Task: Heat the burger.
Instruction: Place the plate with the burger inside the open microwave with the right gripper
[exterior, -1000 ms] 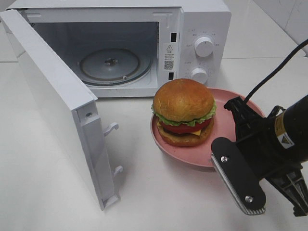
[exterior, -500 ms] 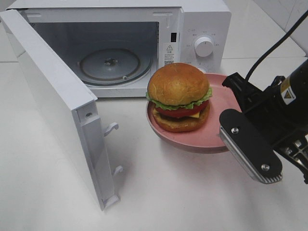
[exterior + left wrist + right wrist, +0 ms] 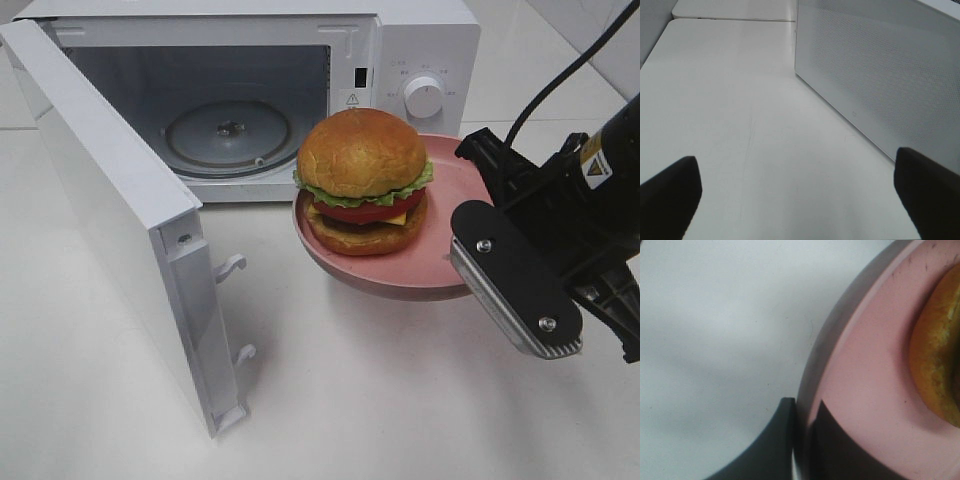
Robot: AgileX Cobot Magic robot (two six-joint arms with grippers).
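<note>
The burger (image 3: pixel 362 180), with a golden bun, lettuce, tomato and cheese, sits on a round pink plate (image 3: pixel 452 195). The plate hangs tilted above the table in front of the open microwave (image 3: pixel 420 60). My right gripper (image 3: pixel 470 212) is shut on the plate's right rim. In the right wrist view its dark fingers (image 3: pixel 802 432) pinch the pink plate's (image 3: pixel 865 390) edge, with the burger's bun (image 3: pixel 937 355) at the side. My left gripper (image 3: pixel 800 200) is open over bare table and out of the high view.
The microwave door (image 3: pixel 110 220) swings wide to the left, showing the glass turntable (image 3: pixel 230 135) inside. Beside my left gripper is a white mesh-patterned panel (image 3: pixel 880 75). Bare white table (image 3: pixel 350 400) lies in front.
The right gripper has lifted the plate with the burger off the table and carried it left and back, toward the microwave opening. The left gripper has stayed open.
</note>
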